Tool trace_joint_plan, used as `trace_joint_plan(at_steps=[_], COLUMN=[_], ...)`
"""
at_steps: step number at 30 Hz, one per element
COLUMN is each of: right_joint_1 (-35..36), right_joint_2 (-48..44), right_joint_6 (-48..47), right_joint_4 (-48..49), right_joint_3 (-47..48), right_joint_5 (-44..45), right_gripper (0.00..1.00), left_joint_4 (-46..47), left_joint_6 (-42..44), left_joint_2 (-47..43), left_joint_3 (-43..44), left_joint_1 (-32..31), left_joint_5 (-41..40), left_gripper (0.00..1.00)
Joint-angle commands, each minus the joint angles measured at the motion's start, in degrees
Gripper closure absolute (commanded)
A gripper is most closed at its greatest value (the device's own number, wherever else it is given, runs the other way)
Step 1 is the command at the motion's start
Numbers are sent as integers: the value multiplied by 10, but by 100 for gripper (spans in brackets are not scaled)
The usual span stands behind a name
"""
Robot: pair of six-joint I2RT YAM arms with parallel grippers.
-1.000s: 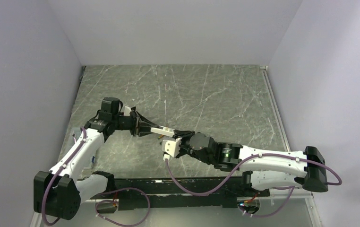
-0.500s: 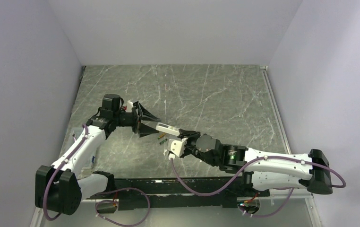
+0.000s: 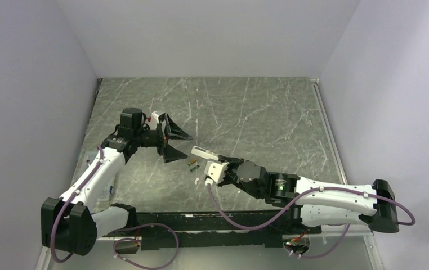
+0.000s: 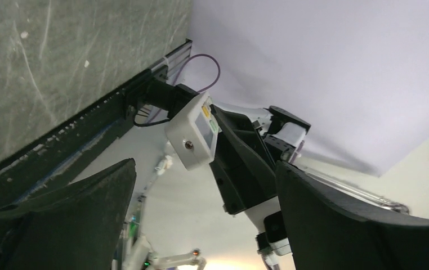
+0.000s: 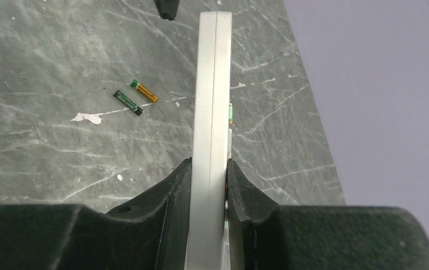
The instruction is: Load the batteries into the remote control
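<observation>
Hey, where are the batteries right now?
In the top view, the batteries lie on the table, just beside the remote held by the right gripper.

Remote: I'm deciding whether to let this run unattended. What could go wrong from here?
1. The right gripper pinches the remote by one end only, edge-on, with most of it sticking out. It may pivot or slip.
2. The batteries lie loose on the table near the remote. A low sweep could scatter them.
3. The left gripper stands open near the remote's free end and might bump it.
</observation>
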Motion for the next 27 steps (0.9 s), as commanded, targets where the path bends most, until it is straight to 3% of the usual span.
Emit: trace_joint_plan(at_steps=[1, 6, 15, 22, 27], right_joint_1=[-6, -38, -178, -250, -289], right_joint_2=[-26, -21, -29, -11, -8], right_joint_6=[54, 119, 208, 255, 291], right_joint_4=[-13, -67, -97, -106, -97], right_joint_3=[7, 36, 68, 89, 90], right_joint_5=[13, -32, -301, -464, -560], right_gripper=[100, 100, 100, 100, 100], left_joint_4=[-69, -89, -174, -127, -144], left_joint_6=[135, 208, 357, 407, 454], left_joint_2=[16, 22, 10, -46, -72], left_joint_3=[54, 69, 126, 98, 104], left_joint_1=[3, 4, 6, 6, 6], left_joint_5=[-9, -16, -36, -47, -41], left_gripper=[1, 0, 1, 1, 0])
